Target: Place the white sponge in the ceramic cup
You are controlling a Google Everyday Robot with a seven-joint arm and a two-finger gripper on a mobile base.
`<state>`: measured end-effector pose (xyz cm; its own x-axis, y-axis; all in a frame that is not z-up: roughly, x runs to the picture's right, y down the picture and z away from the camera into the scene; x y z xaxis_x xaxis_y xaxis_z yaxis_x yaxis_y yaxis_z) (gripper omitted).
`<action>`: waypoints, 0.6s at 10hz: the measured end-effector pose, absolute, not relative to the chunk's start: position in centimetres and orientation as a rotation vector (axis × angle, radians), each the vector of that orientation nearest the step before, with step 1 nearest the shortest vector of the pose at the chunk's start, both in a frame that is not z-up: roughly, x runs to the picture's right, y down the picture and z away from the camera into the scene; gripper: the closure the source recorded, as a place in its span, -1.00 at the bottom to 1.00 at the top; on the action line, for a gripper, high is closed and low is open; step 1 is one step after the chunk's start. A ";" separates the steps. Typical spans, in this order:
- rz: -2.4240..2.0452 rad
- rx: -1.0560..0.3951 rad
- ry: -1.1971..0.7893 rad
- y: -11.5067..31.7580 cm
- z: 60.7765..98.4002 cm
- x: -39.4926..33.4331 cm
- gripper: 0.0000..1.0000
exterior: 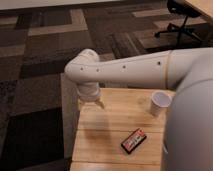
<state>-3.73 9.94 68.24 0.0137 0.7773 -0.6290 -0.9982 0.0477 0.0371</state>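
Observation:
The ceramic cup (161, 103) is small, white and handleless, and stands upright near the right side of the wooden table (105, 135). My white arm (130, 70) reaches from the right across the table's far edge and bends down at the far left corner. My gripper (94, 101) hangs there high above the tabletop, well left of the cup. The white sponge does not show in this view; it is hidden or out of view.
A black-and-red flat packet (133, 140) lies on the table near the front, below and left of the cup. My arm's bulky white shoulder (192, 135) covers the table's right edge. Dark patterned carpet (35, 60) surrounds the table, and an office chair base (181, 26) stands at the far right.

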 end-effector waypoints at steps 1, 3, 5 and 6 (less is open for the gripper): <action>1.446 -0.473 0.588 10.5 67.6 -0.6 -0.30; 1.422 -0.461 0.632 11.6 66.6 5.5 -0.30; 1.419 -0.465 0.629 11.6 66.6 5.3 -0.30; 1.420 -0.465 0.630 11.7 66.6 5.3 -0.30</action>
<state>5.35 11.66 66.60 0.0354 0.7576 -0.6518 -0.9916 0.1078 0.0714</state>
